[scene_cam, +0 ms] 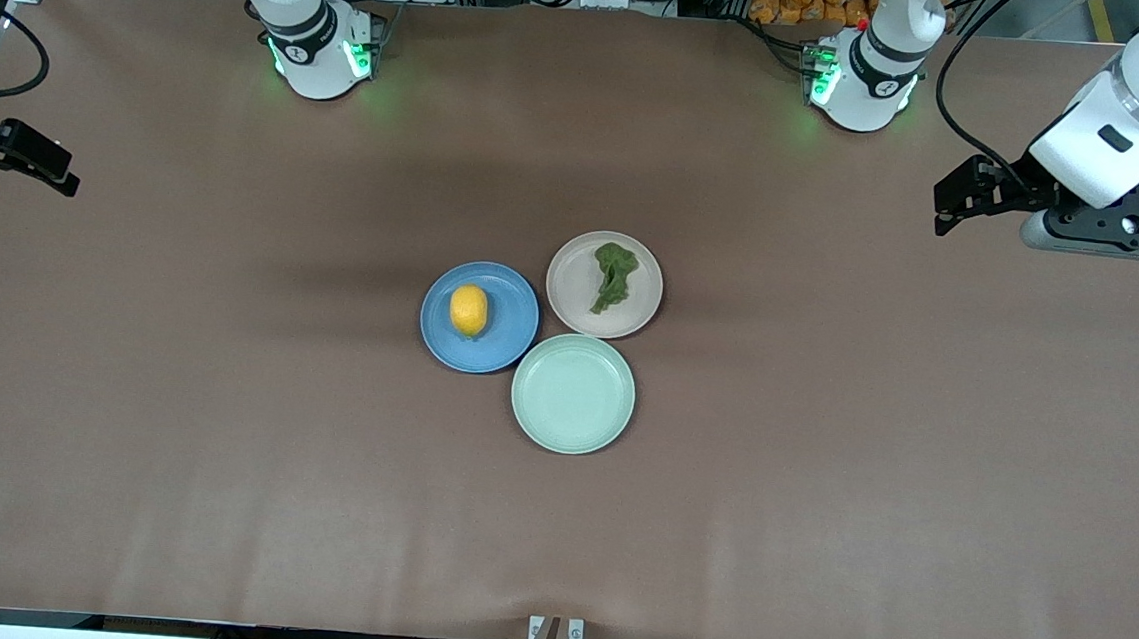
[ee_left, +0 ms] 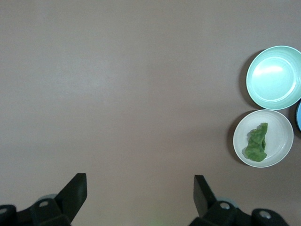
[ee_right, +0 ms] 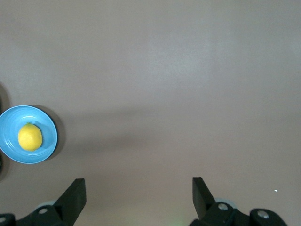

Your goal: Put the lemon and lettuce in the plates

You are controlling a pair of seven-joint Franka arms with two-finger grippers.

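The yellow lemon [scene_cam: 469, 309] lies in the blue plate [scene_cam: 513, 334] at the table's middle. The dark-green lettuce [scene_cam: 614, 276] lies in the beige plate [scene_cam: 570, 289] beside it, toward the left arm's end. My left gripper [scene_cam: 946, 208] waits open and empty over bare table at the left arm's end. My right gripper [scene_cam: 63, 182] waits open and empty over the right arm's end. The left wrist view shows the lettuce [ee_left: 256, 144] in the beige plate [ee_left: 280, 136], apart from the open gripper [ee_left: 139, 186]. The right wrist view shows the lemon [ee_right: 30, 137] in the blue plate [ee_right: 48, 136], apart from the open gripper [ee_right: 138, 188].
An empty mint-green plate [scene_cam: 573, 393] touches both plates and lies nearer to the front camera; it also shows in the left wrist view [ee_left: 274, 77]. The brown table [scene_cam: 221, 435] spreads wide around the three plates. Both arm bases stand at the table's edge farthest from the front camera.
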